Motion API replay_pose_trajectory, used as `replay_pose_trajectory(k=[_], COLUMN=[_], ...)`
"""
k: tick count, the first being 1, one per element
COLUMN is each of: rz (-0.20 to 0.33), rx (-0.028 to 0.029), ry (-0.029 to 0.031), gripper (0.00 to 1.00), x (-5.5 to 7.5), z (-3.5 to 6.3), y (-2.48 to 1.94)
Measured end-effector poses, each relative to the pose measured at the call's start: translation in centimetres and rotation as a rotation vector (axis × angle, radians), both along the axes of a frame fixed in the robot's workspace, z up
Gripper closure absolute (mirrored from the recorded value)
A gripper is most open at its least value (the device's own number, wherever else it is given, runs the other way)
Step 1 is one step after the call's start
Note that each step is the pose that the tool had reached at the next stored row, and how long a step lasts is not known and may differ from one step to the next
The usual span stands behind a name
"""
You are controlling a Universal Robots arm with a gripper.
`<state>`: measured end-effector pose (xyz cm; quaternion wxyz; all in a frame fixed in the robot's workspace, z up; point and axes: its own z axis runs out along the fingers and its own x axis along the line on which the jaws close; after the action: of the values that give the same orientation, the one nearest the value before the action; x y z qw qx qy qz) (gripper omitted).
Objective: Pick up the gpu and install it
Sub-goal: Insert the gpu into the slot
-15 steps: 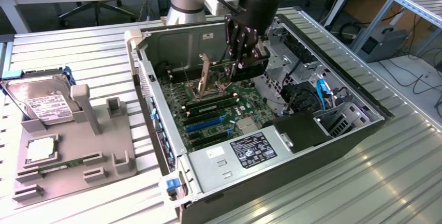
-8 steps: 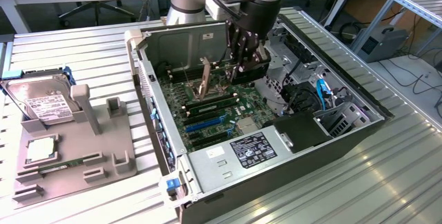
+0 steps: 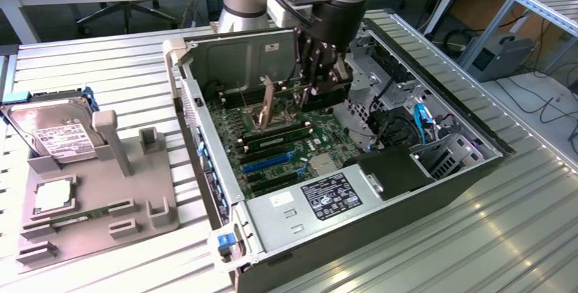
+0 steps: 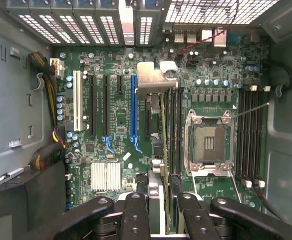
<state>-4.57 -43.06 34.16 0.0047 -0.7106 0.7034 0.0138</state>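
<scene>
Holding the gpu (image 4: 161,130) edge-on over the motherboard (image 4: 111,125) inside the open PC case (image 3: 271,218); gripper (image 4: 161,210) fingers (image 4: 136,215) clamped on the card's top edge. I think it sits above the memory slots, hard to tell.

No text could be read anywhere, white label on the hard drive (image 3: 56,139) bore print too small to make out, black sticker on the power supply (image 3: 331,196) showed white marks and symbols, illegible, motherboard (image 4: 111,125) markings unreadable
</scene>
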Motion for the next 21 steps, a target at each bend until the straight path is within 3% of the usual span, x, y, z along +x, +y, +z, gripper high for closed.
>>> replay_pose_trajectory(k=[8,16,21], rz=[-0.003,-0.100,-0.103], rx=[-0.0003,-0.0002,-0.0001], ry=[0.0000,0.0001,0.0000], gripper=[0.73,0.73,0.73], x=[-0.04,-0.05,-0.16], z=[-0.23,-0.45,-0.58], y=[-0.05,-0.05,-0.32])
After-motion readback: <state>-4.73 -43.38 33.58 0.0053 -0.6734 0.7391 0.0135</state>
